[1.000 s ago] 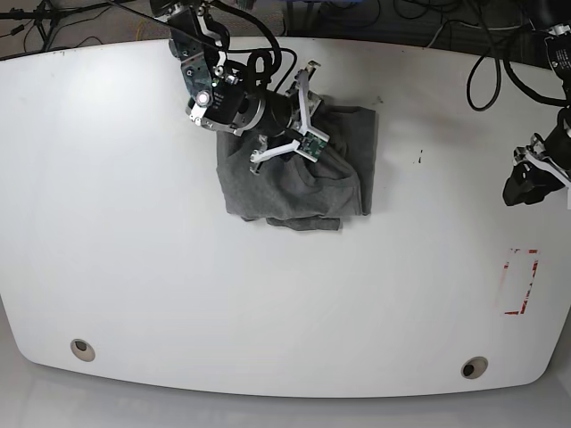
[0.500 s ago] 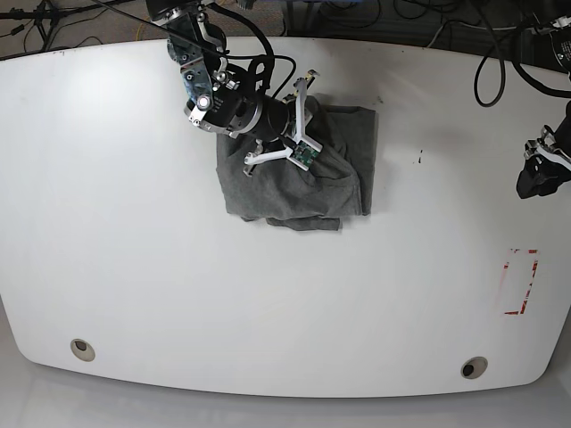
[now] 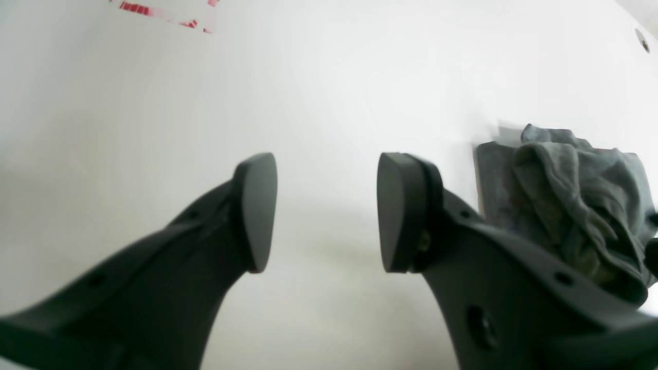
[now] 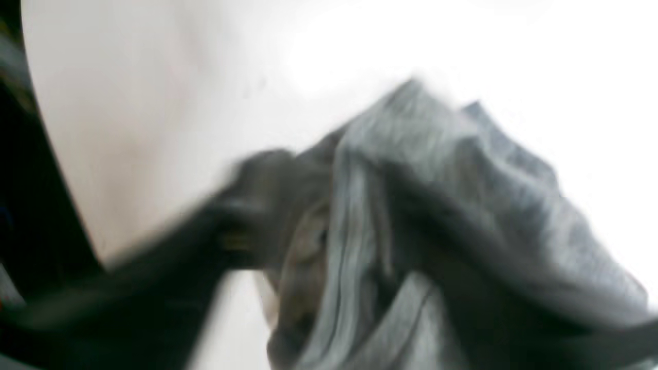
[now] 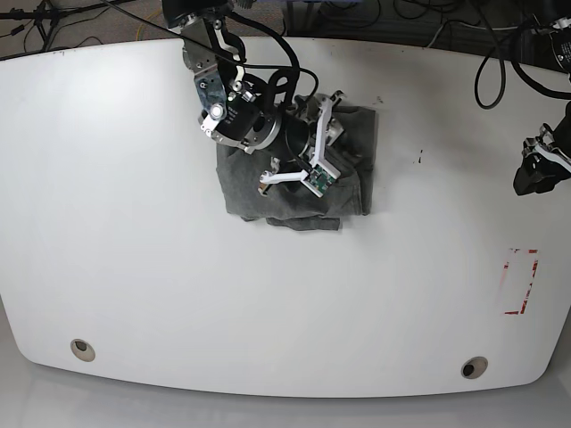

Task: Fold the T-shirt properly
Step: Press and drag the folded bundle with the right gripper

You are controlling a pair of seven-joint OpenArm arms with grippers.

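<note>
The dark grey T-shirt (image 5: 294, 187) lies bunched in a rough rectangle at the back middle of the white table (image 5: 134, 223). My right gripper (image 5: 340, 148) is down on its upper right part. The right wrist view is motion-blurred: the fingers (image 4: 241, 195) stand apart, so the right gripper (image 4: 329, 205) is open, and raised folds of the T-shirt (image 4: 437, 169) lie between and over them. My left gripper (image 5: 538, 171) hovers far off at the table's right edge. In its own view the left gripper (image 3: 326, 210) is open and holds nothing, with the T-shirt (image 3: 570, 190) off to the right.
A red tape outline (image 5: 521, 282) marks the table near its right front, also seen as red tape (image 3: 164, 13). Two round holes (image 5: 82, 349) (image 5: 474, 366) sit near the front edge. Black cables (image 5: 486, 76) trail over the back right edge.
The right arm has swung rightwards and towards the front across the shirt. The shirt's outline on the table looks unchanged. The left arm drew back a little towards the right edge.
</note>
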